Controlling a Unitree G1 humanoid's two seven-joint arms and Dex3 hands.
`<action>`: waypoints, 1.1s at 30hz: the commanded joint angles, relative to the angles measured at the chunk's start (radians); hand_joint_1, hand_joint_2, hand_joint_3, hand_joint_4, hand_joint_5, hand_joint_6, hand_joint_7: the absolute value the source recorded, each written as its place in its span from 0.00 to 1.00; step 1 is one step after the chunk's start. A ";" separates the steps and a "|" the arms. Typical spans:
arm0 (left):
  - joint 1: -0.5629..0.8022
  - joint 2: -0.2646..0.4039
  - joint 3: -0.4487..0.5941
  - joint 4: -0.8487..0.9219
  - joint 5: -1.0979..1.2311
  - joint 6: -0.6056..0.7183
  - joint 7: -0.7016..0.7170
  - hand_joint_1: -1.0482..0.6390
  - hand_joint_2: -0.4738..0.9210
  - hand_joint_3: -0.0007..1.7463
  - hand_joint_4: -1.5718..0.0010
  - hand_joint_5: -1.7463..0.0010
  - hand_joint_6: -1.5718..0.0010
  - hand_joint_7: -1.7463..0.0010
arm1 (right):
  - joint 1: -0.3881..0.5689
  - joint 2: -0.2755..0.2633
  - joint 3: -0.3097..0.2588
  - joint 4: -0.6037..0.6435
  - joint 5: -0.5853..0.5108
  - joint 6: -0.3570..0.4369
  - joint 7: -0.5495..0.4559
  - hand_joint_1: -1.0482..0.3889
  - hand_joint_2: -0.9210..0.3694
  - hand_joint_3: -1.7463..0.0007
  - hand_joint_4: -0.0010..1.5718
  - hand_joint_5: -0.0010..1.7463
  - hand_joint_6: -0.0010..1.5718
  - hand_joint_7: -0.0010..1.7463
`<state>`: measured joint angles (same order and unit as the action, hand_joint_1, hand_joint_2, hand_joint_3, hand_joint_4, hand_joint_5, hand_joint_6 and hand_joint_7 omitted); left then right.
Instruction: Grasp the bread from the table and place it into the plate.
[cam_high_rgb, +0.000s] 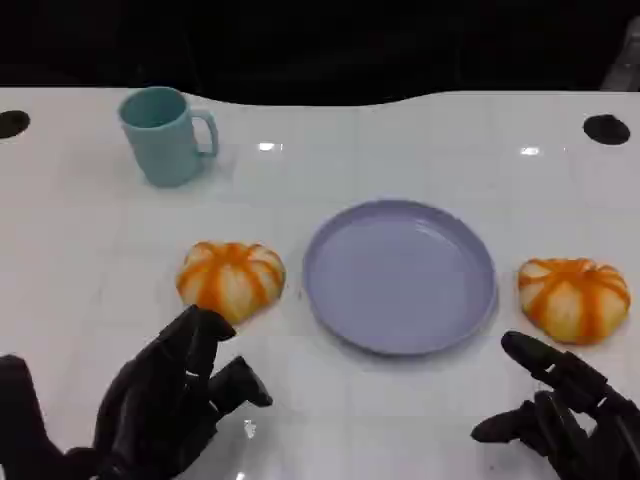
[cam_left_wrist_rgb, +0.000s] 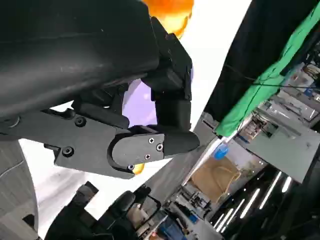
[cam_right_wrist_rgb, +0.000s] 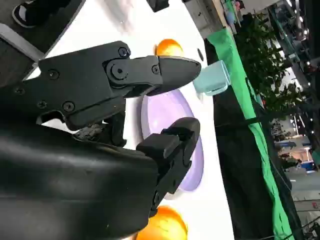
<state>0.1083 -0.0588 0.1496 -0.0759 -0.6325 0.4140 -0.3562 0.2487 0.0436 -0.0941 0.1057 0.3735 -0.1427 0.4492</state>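
Likely soft, light bread (cam_high_rgb: 231, 279); grip its sides gently. Left hand (cam_high_rgb: 165, 400) mostly shut and right hand (cam_high_rgb: 565, 415) fingers spread, holding nothing.

A bread roll (cam_high_rgb: 231, 279) flanks the plate (cam_high_rgb: 400, 276) each side (mug (cam_high_rgb: 165, 135) behind).

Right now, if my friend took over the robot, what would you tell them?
Left hand: mostly shut, holding nothing, just short of the left bread.
Right hand: open, holding nothing, near the right bread.
Plate: sits between the two breads, nothing in it.
Blue mug: upright at the far left, not part of the job.
Done: nothing yet; both breads lie on the table.
Left: grasp a bread, lift it, set it in the plate.
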 joint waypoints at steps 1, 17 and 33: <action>-0.001 0.011 0.002 -0.001 0.008 -0.015 -0.001 0.33 1.00 0.24 0.56 0.00 0.68 0.09 | -0.004 -0.016 -0.005 0.003 -0.012 -0.013 -0.006 0.20 0.00 0.83 0.49 0.59 0.67 0.11; -0.005 0.013 0.004 0.010 0.003 -0.018 -0.009 0.33 1.00 0.24 0.56 0.00 0.69 0.10 | -0.010 -0.018 -0.008 0.013 -0.010 -0.014 -0.001 0.20 0.00 0.83 0.49 0.60 0.66 0.11; -0.046 0.144 -0.135 0.052 0.485 -0.504 -0.013 0.36 1.00 0.13 0.72 0.33 0.67 0.75 | -0.022 -0.012 -0.005 0.031 -0.017 -0.038 0.003 0.20 0.00 0.83 0.48 0.60 0.66 0.10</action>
<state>0.0643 0.0604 0.0253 -0.0273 -0.1960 -0.0406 -0.3907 0.2318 0.0416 -0.0949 0.1301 0.3557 -0.1636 0.4498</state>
